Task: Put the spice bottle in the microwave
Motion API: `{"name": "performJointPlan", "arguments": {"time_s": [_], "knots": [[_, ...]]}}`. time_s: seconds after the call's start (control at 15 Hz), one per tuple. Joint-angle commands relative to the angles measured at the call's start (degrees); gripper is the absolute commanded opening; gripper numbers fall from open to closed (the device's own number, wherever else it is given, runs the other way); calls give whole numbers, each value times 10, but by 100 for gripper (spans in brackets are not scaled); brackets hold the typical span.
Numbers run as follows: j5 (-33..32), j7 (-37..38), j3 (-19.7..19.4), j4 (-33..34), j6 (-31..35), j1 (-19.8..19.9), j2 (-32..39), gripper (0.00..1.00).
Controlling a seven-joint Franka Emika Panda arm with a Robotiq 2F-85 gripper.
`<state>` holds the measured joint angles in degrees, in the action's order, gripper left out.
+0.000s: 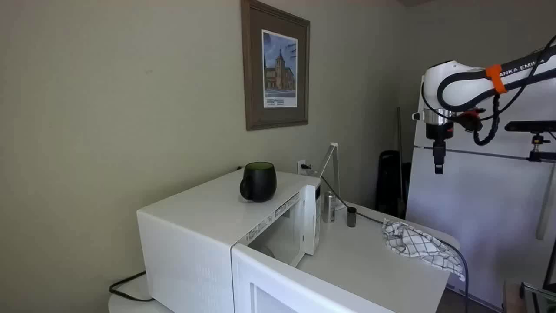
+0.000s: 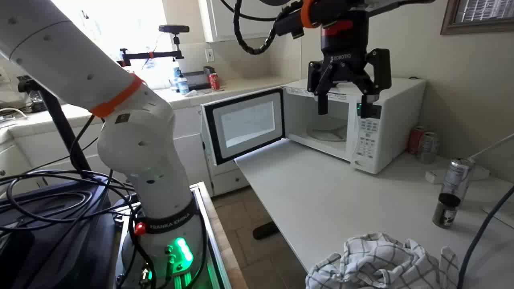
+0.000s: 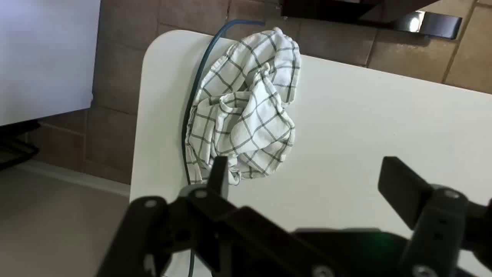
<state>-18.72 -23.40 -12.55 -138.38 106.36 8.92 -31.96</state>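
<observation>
The spice bottle (image 1: 351, 217) is small, dark-capped and grey. It stands upright on the white table beside a taller silver can, and also shows in an exterior view (image 2: 445, 214). The white microwave (image 1: 186, 234) stands on the table with its door (image 2: 247, 124) swung wide open. Its hollow with a round glass turntable (image 2: 329, 132) shows in an exterior view. My gripper (image 2: 344, 111) is open and empty, high above the table and well apart from the bottle; it also shows in an exterior view (image 1: 439, 168). In the wrist view its fingers (image 3: 305, 171) are spread over the table; the bottle is out of view there.
A black mug (image 1: 259, 184) sits on the microwave top. The silver can (image 2: 457, 176) stands right behind the bottle. A checked cloth (image 3: 250, 119) and a blue cable (image 3: 198, 77) lie near the table end. More cans (image 2: 427, 147) stand beside the microwave.
</observation>
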Motion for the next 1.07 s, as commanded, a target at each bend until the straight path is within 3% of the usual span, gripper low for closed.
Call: {"name": "performJointPlan", "arguments": {"time_s": [0.0, 0.73, 1.0], "knots": [[-2, 2, -3, 1, -2, -4, 0, 100], [-2, 2, -3, 1, -2, -4, 0, 100], [41, -23, -22, 3, 115, -35, 61, 100]]}}
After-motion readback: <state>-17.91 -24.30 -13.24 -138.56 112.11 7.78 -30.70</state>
